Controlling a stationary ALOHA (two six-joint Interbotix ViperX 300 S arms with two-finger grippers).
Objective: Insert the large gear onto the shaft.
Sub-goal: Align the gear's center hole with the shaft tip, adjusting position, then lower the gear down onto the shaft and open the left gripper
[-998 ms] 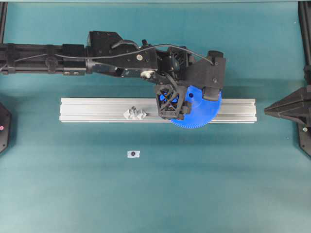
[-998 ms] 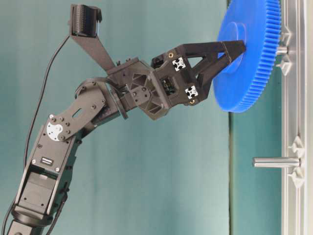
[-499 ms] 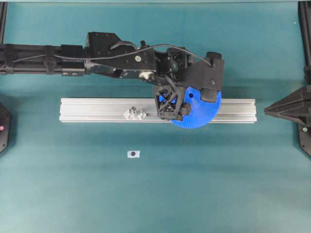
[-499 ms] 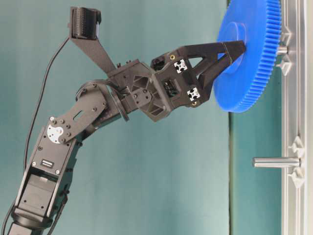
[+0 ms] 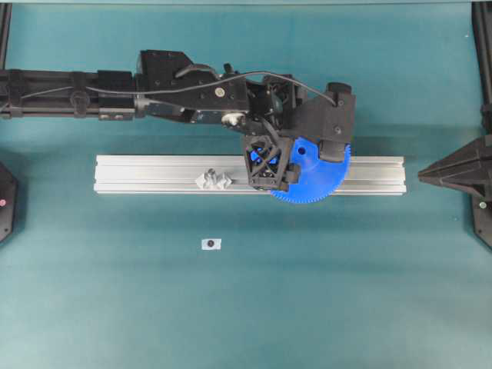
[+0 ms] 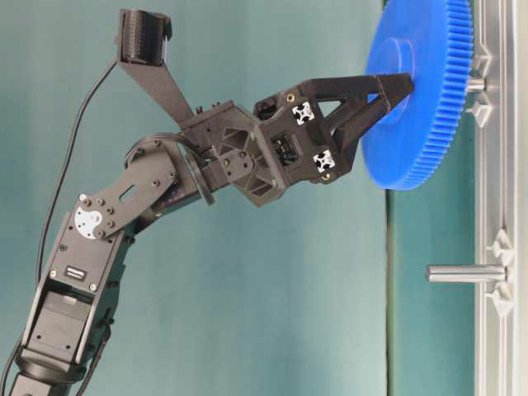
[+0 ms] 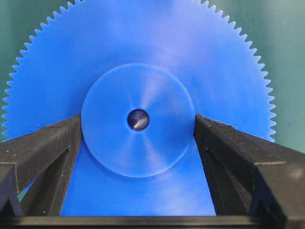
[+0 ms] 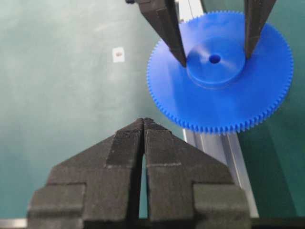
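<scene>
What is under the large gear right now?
The large gear lies over the aluminium rail. Side-on, the shaft shows beneath it; its mount is mostly in view.

You're looking down on a table (image 5: 115, 307) covered edge to edge in a matte teal-green mat. The light falls soft and even on it, with only faint shadows. A long silver aluminium rail (image 5: 146, 174) lies flat across the middle, grooves running its length. Below it, well apart, sits a small white sticker (image 5: 211, 244) with a dark dot. From the table-level view, your backdrop (image 6: 247, 313) is the same plain teal, a shade paler than the table. Dark frame uprights (image 5: 483, 46) stand at the far corners.
</scene>
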